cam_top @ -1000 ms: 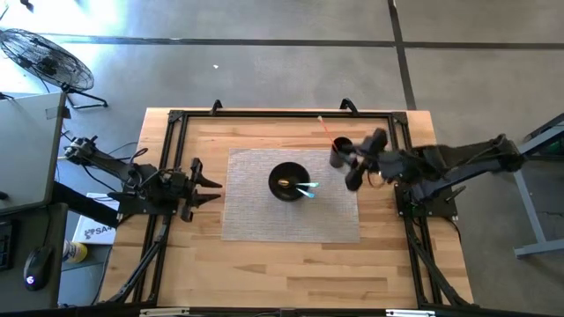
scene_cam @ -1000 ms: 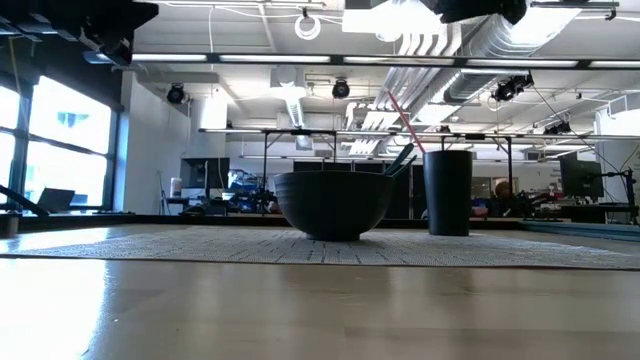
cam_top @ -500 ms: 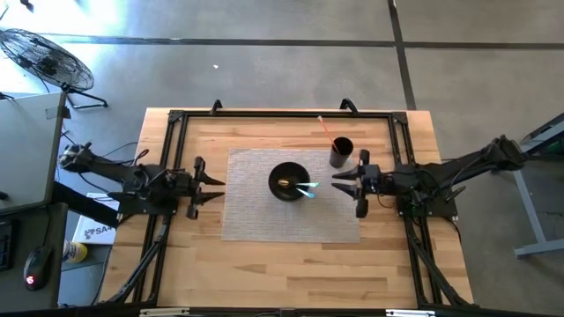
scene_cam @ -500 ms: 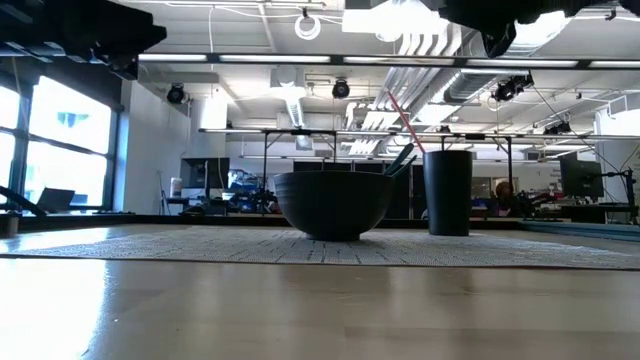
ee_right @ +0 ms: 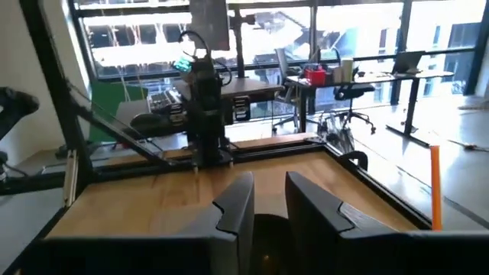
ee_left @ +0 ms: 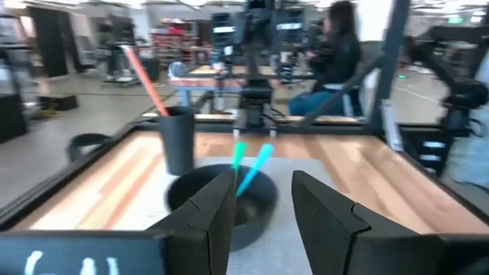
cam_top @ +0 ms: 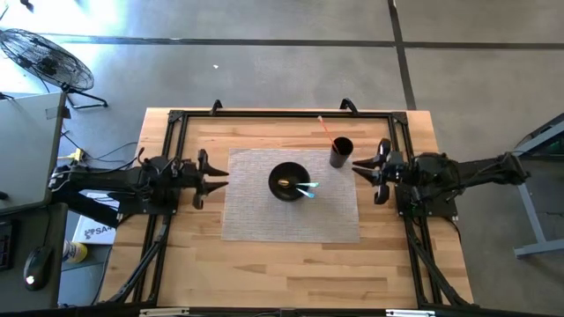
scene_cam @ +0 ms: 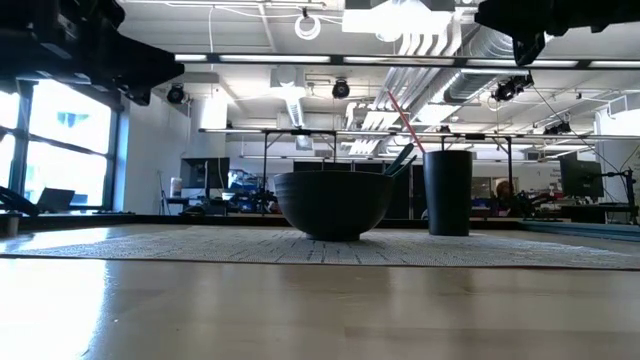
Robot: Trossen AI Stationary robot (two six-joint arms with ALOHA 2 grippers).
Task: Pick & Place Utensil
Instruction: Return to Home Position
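Wooden table (cam_top: 264,269) carries a gray mat (cam_top: 256,220). I read both sets of jaws as released and empty: left gripper (cam_top: 212,177) is just off the mat's left edge, and right gripper (cam_top: 362,170) is near the black cup (cam_top: 341,153). The orange straw (cam_top: 326,129) stands in that cup. Two teal utensils (cam_top: 307,187) lean in the black bowl (cam_top: 286,182) at mat centre.
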